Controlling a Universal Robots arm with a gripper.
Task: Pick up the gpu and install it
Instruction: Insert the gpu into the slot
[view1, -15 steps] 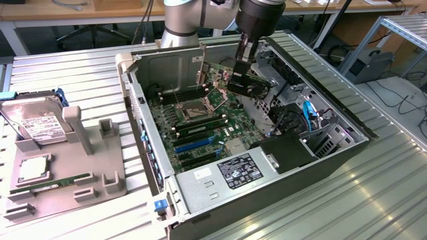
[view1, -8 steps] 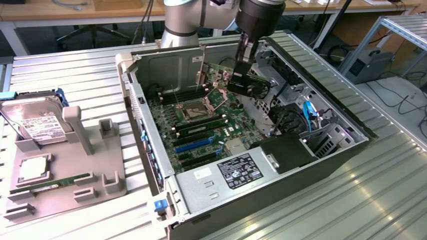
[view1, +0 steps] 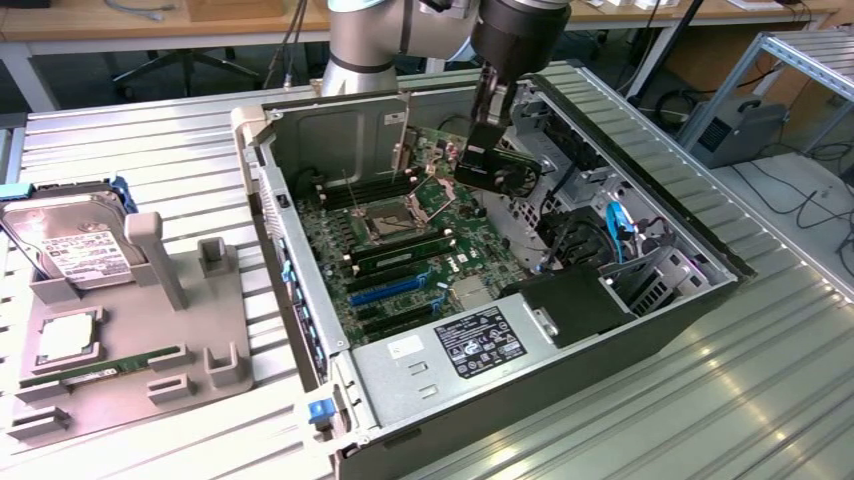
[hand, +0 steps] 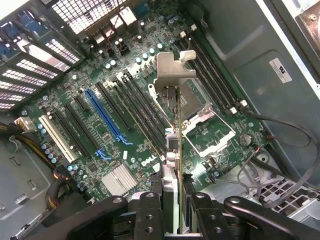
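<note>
My gripper (view1: 487, 130) hangs over the open computer case (view1: 283, 215), shut on the gpu (view1: 498, 170), a dark flat card held on edge above the motherboard (view1: 400, 250). In the wrist view the gpu (hand: 172, 150) runs edge-on away from my gripper (hand: 172, 197), its silvery bracket (hand: 172, 70) at the far end. The black fingers (hand: 149, 210) clamp it from both sides. Below it lie the motherboard (hand: 95, 145), the CPU socket (hand: 207, 127) and the blue expansion slot (hand: 107, 120). The card is clear of the board, touching no slot.
A grey holder (view1: 134, 380) at the exterior view's left carries a hard drive (view1: 74, 250), a CPU (view1: 67, 340) and a green RAM stick (view1: 100, 368). Inside the case are the power supply (view1: 461, 350), drive cage (view1: 581, 295) and blue cables (view1: 618, 228).
</note>
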